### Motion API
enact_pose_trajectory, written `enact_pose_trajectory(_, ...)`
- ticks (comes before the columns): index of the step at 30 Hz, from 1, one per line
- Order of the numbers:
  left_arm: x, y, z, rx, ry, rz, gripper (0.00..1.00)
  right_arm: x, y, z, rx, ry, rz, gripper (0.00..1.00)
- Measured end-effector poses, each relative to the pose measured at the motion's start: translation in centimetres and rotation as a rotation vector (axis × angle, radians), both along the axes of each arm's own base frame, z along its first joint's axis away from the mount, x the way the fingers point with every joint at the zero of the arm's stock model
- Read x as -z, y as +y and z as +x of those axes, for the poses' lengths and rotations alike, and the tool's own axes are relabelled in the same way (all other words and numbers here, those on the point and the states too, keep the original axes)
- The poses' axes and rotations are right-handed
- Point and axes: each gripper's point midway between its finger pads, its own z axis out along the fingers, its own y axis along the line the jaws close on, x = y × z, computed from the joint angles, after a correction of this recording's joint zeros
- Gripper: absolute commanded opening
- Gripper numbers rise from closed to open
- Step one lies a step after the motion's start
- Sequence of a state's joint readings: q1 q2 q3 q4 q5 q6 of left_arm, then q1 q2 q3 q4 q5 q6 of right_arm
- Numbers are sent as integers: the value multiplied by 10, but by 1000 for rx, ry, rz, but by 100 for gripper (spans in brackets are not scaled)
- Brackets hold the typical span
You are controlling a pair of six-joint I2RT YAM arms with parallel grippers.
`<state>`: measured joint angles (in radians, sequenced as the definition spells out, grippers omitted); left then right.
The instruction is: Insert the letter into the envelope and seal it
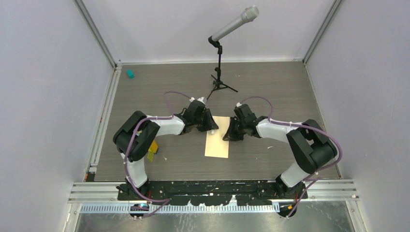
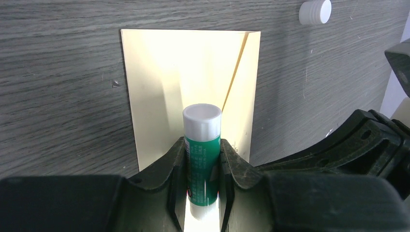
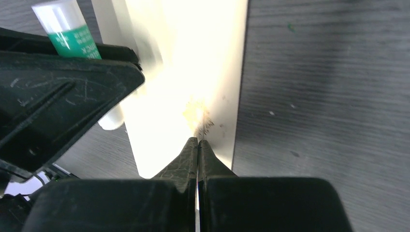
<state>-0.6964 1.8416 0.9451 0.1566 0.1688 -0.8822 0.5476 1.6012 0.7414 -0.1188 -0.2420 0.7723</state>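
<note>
The envelope [image 1: 217, 137] lies flat on the dark table as a pale cream rectangle, with a diagonal fold line [image 2: 235, 72] near one corner. The letter is hidden. My left gripper [image 2: 203, 150] is shut on a green glue stick [image 2: 202, 121] with a white end and holds it over the envelope's far half. The stick also shows at the top left of the right wrist view, glue stick [image 3: 67, 29]. My right gripper [image 3: 198, 141] is shut with nothing between its fingers, and its tips are down on the envelope [image 3: 164, 96] near its right edge. Seen from above, the left gripper [image 1: 211, 128] and right gripper [image 1: 228, 134] flank the envelope's far half.
A microphone on a tripod stand [image 1: 220, 72] stands at the back centre. A small teal object [image 1: 129, 73] lies at the far left corner. A yellow item [image 1: 153, 151] sits under the left arm. A white round cap [image 2: 315, 12] lies on the table beyond the envelope.
</note>
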Motion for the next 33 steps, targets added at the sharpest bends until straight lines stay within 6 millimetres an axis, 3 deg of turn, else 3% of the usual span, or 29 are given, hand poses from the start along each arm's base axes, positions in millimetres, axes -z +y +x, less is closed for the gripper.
enact_pose_trajectory(5, 0, 0, 0, 0, -1, 0, 0, -9, -9, -8, -3, 10, -31, 1)
enact_pose_trajectory(9, -1, 2, -1, 10, -3, 13, 0, -41, -7, -1, -2, -41, -15, 7)
enact_pose_trajectory(12, -2, 4, -4, 26, -9, 28, 0, -74, -4, 7, -1, -112, 13, 19)
enact_pose_trajectory(15, -10, 5, -6, 61, -36, 37, 0, -104, -4, 11, 2, -175, 38, 42)
enact_pose_trajectory(18, -36, 1, -6, 116, -117, -6, 0, -133, -9, 10, 12, -225, 52, 56)
enact_pose_trajectory(23, -98, -5, -23, 253, -316, -141, 0, -184, -16, 4, 20, -307, 81, 64)
enact_pose_trajectory(29, -156, -9, -53, 454, -540, -266, 0, -247, -18, -5, 18, -419, 130, 58)
enact_pose_trajectory(33, -176, -6, -75, 562, -658, -291, 0, -272, -4, -21, -31, -461, 142, 52)
